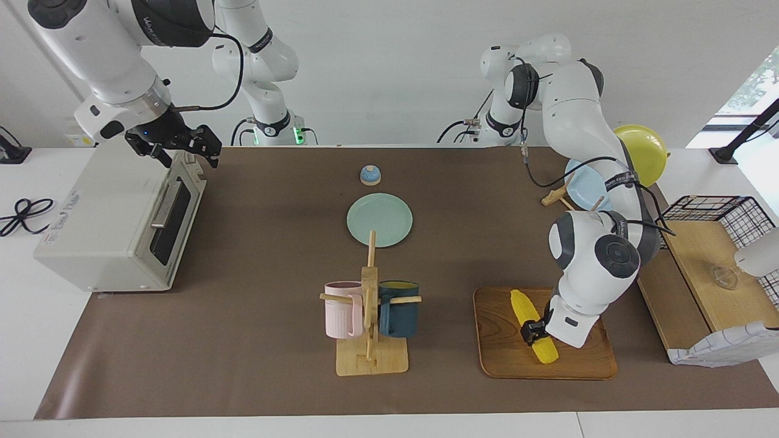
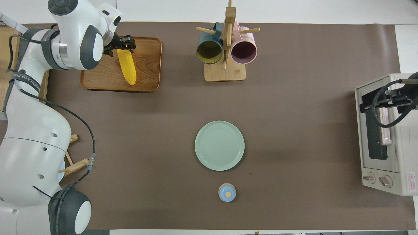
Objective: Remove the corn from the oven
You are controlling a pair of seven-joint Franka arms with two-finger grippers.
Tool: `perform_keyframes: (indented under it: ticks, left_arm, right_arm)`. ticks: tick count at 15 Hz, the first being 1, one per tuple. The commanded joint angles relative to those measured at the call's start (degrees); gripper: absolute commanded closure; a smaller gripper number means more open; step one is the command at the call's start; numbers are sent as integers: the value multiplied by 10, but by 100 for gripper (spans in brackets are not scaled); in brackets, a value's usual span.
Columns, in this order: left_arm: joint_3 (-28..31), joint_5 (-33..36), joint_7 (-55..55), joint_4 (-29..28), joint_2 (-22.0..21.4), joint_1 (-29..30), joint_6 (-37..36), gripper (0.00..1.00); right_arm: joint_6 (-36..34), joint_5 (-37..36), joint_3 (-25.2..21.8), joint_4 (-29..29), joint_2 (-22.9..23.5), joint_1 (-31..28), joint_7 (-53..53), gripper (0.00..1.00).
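My left gripper (image 1: 533, 331) is down at the corn (image 1: 523, 307), low over the cob's thicker end. It has let go of the cob. The corn lies flat on the tray (image 1: 584, 364), toward my left arm's end of the table and about as far from me as the mug rack (image 1: 369, 316). It runs slantwise along the tray, with its thin tip pointing back toward me. I judge the job nearly done, because the cob is out and resting on wood with nothing left to carry it to. The low wrist suits a gentle set-down, not a drop.

My right gripper (image 1: 173, 146) is spread wide in the air over the oven's (image 1: 109, 213) top front corner, touching nothing. The oven sits at my right arm's end with its dark door up and shut and the bar handle (image 1: 163, 210) free. I think that hand is there because the door was its part of the work.

The corn is bright yellow, slender and tapered, with rows of kernels along it. It looks smooth and a bit rounded, so I would expect it to roll if it were nudged sideways. The tray's raised rim should catch it.
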Motion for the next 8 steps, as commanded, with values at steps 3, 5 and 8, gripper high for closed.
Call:
perform_keyframes:
  ticks: [3, 5, 8]
  left_arm:
    - [5, 6, 0, -13, -55, -5, -65, 0]
    - [5, 8, -1, -29, -102, -3, -99, 0]
    - [6, 11, -3, -140, -226, -7, -137, 0]
  right_arm:
    - [-1, 15, 1, -6, -5, -6, 9, 0]
    - [-1, 15, 0, -9, -7, -4, 11, 0]
    - [-4, 15, 1, -11, -15, -3, 10, 0]
